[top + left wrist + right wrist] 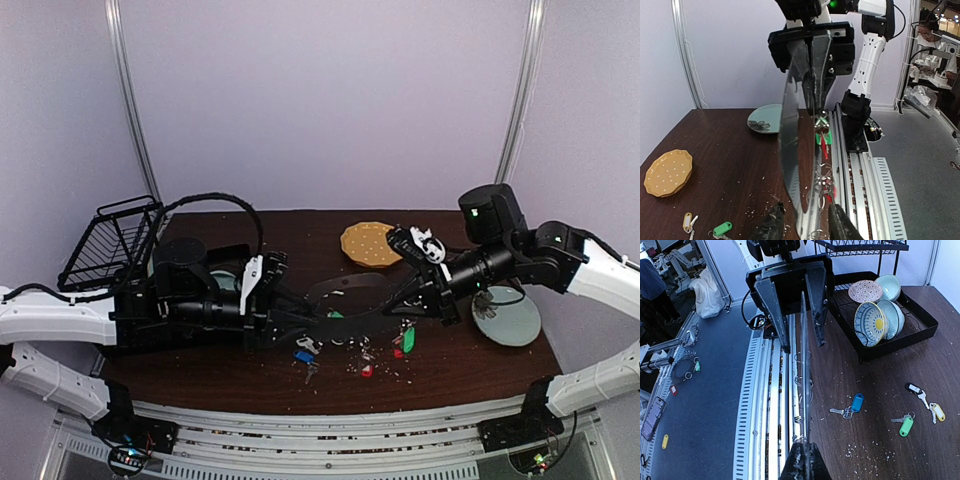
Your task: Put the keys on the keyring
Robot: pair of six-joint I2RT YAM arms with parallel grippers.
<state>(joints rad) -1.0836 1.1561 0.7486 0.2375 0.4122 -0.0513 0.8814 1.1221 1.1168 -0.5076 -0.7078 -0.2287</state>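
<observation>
Dark wooden table (480,372). Right wrist view: right gripper (803,460) pinching keyring (790,150) edge. Left wrist view: left gripper (805,209) straddling it, jaws spread, contact unclear; overhead shows neither.

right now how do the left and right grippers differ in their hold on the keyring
The right gripper has its jaws shut on the keyring, pinching its rim; the left gripper has its jaws apart, one each side of the opposite rim, gaps showing. So the right gripper carries the ring, while the left gripper does not grip it. Shared: they face each other, the ring upright between them.
</observation>
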